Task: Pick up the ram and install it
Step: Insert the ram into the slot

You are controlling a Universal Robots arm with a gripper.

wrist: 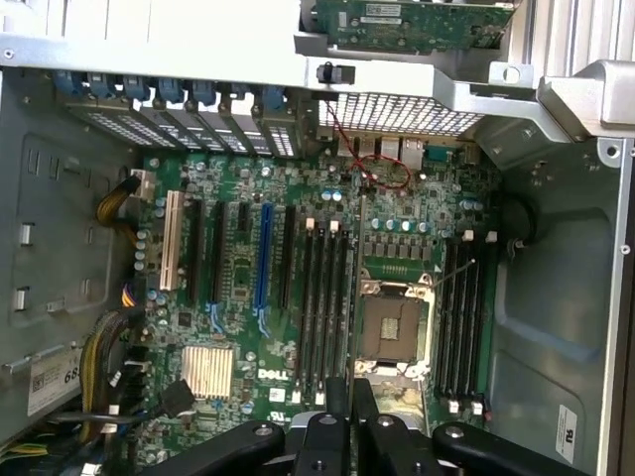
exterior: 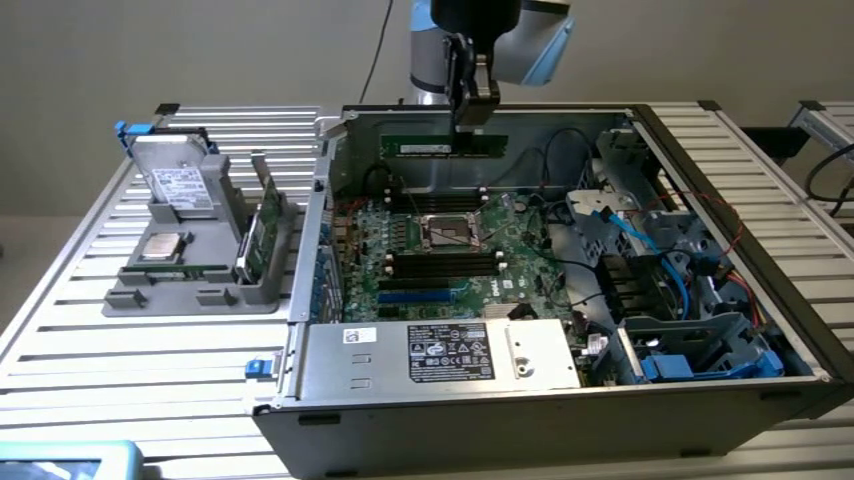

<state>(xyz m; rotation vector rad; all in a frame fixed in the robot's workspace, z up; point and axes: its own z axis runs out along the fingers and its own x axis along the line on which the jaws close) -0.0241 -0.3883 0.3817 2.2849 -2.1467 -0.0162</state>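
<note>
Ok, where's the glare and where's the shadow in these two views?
Exterior view: soft even light, the slatted table pale and bright, the case darker inside, around the ram. Wrist view: white glare on the case rim and the silver heatsink; the motherboard is evenly lit.

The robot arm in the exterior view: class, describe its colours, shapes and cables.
The arm has a silver-grey tube and light-blue joint caps. Its hand is black, with slim, flat fingers; bolt heads dot its black base in the wrist view. A thin dark cable trails beside the arm.
</note>
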